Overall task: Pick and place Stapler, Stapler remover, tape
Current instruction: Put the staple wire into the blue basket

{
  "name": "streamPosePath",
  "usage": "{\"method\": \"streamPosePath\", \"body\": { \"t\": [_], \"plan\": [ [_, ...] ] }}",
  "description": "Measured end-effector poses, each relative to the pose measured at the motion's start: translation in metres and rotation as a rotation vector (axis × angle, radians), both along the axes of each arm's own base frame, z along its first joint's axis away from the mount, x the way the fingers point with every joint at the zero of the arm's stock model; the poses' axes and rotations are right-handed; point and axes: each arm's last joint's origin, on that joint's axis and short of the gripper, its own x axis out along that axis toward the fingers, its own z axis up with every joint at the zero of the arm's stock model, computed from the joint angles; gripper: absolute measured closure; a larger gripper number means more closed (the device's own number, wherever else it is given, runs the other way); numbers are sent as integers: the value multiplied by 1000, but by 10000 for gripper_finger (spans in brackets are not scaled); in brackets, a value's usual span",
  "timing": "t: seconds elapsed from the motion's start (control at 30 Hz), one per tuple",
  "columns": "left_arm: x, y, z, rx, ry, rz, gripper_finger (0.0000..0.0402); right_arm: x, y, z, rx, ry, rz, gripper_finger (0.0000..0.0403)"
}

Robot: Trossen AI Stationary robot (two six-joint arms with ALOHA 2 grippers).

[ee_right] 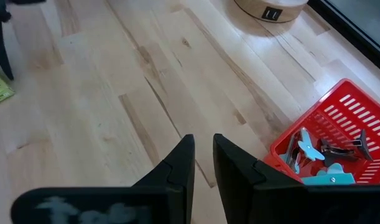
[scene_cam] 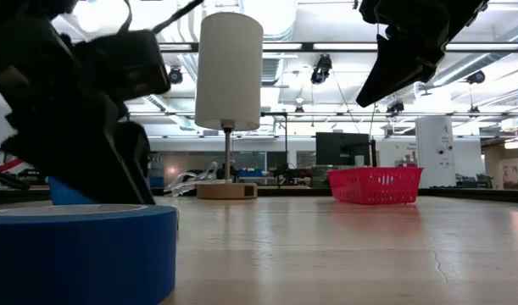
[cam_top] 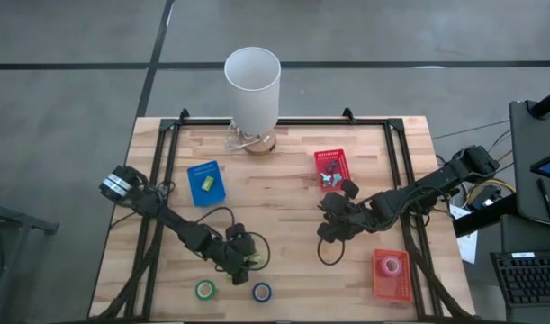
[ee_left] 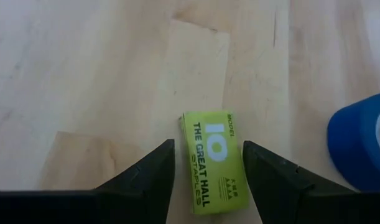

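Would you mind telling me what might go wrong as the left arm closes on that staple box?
The left gripper straddles the yellow-green staple box with open fingers; the box sits slightly skewed, so closing may twist it. The blue tape roll lies close beside and might get nudged.

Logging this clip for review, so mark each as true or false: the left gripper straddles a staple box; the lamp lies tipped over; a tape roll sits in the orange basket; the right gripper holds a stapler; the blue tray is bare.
1. The left gripper straddles the yellow-green staple box: true.
2. The lamp lies tipped over: false, it stands upright.
3. A tape roll sits in the orange basket: true.
4. The right gripper holds a stapler: false, it is empty.
5. The blue tray is bare: false, it holds a yellow-green piece.
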Motion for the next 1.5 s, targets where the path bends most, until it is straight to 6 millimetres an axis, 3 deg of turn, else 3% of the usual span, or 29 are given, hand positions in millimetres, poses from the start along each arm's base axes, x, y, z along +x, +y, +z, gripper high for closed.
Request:
{"method": "streamPosePath", "body": {
  "t": [0.23, 0.53, 0.9, 1.23, 1.5],
  "plan": [
    [2, -1, -13, 43, 21, 7, 211, 0, 0, 0, 2, -5, 0, 351],
    [1, 0, -15, 124, -5, 39, 215, 0, 0, 0, 0, -4, 0, 351],
    [0, 1, -15, 144, -4, 38, 285, 0, 0, 0, -3, -2, 1, 351],
    [-8, 10, 7, 232, -27, 68, 264, 0, 0, 0, -3, -1, 1, 351],
    [-30, 27, 31, 318, 34, 170, 287, 0, 0, -1, -3, 1, 0, 351]
  ]
}}
